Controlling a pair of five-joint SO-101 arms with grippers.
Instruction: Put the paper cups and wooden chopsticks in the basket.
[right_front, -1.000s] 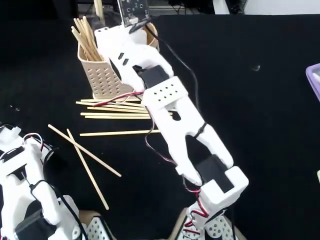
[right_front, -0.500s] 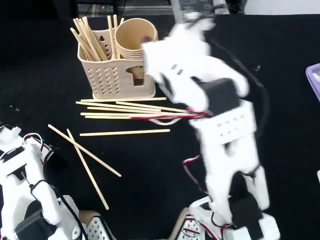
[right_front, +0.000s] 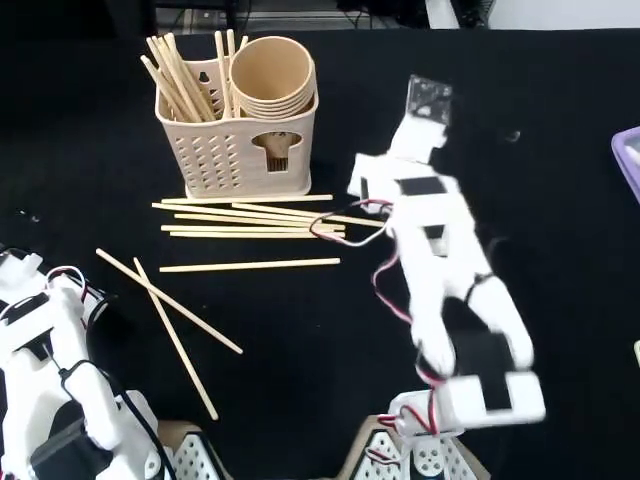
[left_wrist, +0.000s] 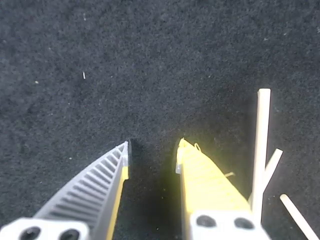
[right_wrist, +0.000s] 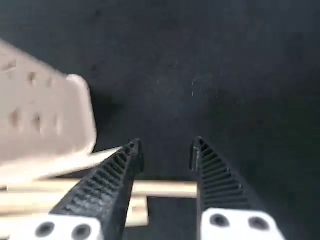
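The right claw (right_wrist: 166, 144), spread and empty, hangs over the ends of loose chopsticks (right_wrist: 165, 188) beside the basket (right_wrist: 40, 115).

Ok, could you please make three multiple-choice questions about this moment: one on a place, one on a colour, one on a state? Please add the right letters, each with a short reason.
1. Where is the stack of paper cups?
A) inside the basket
B) lying flat beside it
C) held up by an arm

2. What colour is the table surface?
A) white
B) black
C) green

3. In what state is the right gripper?
A) shut on a chopstick
B) shut on a cup
C) open

Answers:
1 A, the paper cups stand nested in one compartment of the basket.
2 B, the table is black wherever it shows bare.
3 C, the right wrist view shows the two fingers apart, above the ends of the loose chopsticks that lie in front of the basket.
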